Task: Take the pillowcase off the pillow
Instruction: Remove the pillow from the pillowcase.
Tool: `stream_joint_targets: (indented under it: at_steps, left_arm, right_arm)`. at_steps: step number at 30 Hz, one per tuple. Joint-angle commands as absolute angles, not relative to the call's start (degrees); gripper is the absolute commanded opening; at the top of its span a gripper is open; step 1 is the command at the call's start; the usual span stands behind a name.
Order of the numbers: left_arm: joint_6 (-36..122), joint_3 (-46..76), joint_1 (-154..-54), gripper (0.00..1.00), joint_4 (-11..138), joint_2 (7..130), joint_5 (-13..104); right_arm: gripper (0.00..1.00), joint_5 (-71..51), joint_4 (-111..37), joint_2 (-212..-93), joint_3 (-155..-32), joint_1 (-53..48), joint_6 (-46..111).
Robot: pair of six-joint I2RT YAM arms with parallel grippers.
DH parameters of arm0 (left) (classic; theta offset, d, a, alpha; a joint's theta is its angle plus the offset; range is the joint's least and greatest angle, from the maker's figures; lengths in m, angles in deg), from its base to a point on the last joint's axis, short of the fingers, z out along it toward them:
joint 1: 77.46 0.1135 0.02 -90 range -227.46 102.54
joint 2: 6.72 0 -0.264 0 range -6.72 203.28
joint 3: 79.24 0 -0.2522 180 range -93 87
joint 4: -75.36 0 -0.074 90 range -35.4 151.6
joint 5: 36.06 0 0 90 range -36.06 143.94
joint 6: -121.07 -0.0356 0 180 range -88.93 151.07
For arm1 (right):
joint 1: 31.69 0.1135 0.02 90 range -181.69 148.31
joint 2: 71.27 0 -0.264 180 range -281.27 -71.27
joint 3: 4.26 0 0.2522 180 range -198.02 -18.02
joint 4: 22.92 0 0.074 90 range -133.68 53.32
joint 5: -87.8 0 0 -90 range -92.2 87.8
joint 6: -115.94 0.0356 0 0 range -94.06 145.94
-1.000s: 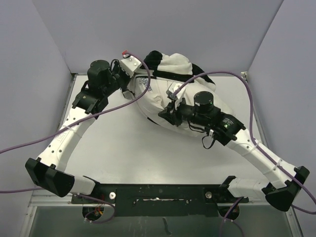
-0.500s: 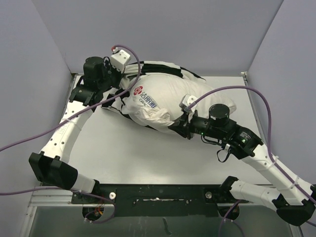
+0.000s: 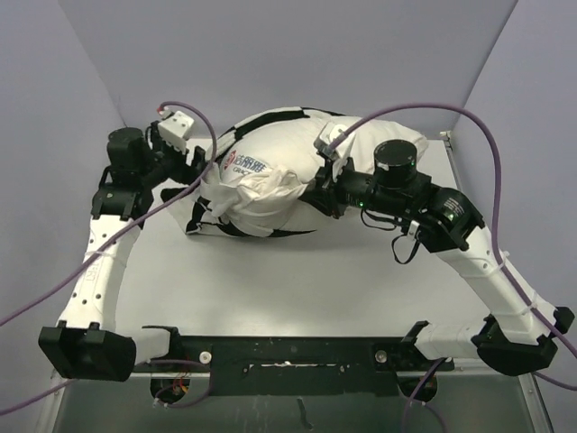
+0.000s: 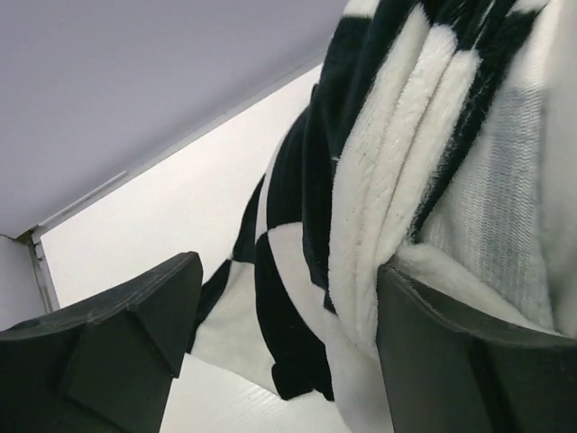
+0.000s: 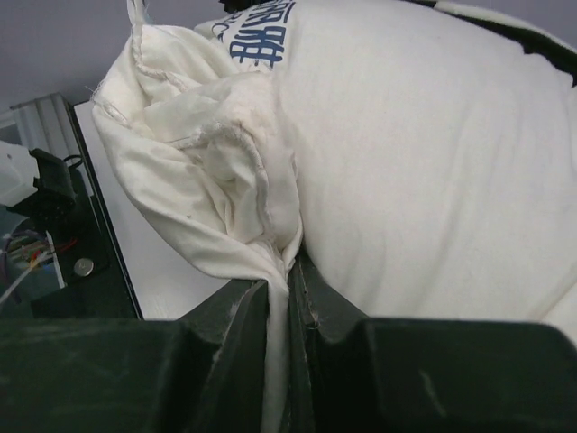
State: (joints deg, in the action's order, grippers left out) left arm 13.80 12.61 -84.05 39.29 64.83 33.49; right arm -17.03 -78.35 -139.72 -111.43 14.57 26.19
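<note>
the pillow (image 5: 433,162) lies toward the back of the desk (image 3: 270,280), between my two arms. from above most of it shows bare white, with a printed logo (image 3: 243,165) on the left part of its top. the pillowcase (image 4: 297,180) shows only as checkered scraps under the pillow's near-left edge and as a thin band along its far side, so i judge the cover is mostly off but not yet free.

my right fingers (image 5: 234,316) are pinched tight on a gathered fold of the pillow's own white fabric at its corner seam. my left fingers (image 4: 135,316) stand apart. a bunched ridge of the pillowcase lies against one of them, bare desk shows between the cloth and the other, and nothing is clamped there.

both things are soft and light. the pillow is plump and springy, so it will sag and roll rather than hold a shape, and a pinch on its skin can stretch or slip. the pillowcase looks plush and thick and folds into ropes, which gives plenty to bite on. i would take it at that bunched ridge, deep between the left fingers, through all the layers rather than one loose flap. the risk, as i see it, is the cover snagging under the pillow's weight, or the left side catching pillow fabric along with it.
</note>
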Motion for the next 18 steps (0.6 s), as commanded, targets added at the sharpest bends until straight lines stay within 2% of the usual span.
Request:
stream_joint_targets:
  at_steps: [1,5,9,11,13,14,18]
  left_arm:
    - [17.83,-0.19,-77.10,0.75,33.21,60.86,22.69]
    - [20.54,-16.75,-76.10,0.82,26.74,63.25,17.92]
    - [25.31,-23.95,-76.14,0.86,24.33,64.10,14.20]
    - [26.85,-24.31,-76.18,0.89,24.46,63.59,11.86]
    - [26.90,-24.05,-76.73,0.98,24.12,63.19,8.87]
    - [26.40,-23.73,-77.62,0.98,23.62,63.16,8.19]
    - [18.91,-24.45,-88.24,0.98,16.21,65.01,17.31]
  right_arm:
    - [0.00,-13.35,-68.43,-144.96,-127.71,14.36,25.12]
    - [0.00,-9.98,-68.50,-151.96,-140.56,14.34,22.78]
    - [0.00,-4.50,-66.46,-155.52,-149.71,14.51,21.94]
    - [0.00,-2.62,-64.34,-155.20,-149.72,14.40,22.32]
    - [0.00,-5.33,-63.61,-154.64,-148.38,14.29,23.84]
    - [0.00,-7.51,-64.57,-154.96,-148.17,14.26,25.07]
    - [0.00,-19.36,-61.42,-153.04,-139.35,10.14,36.58]
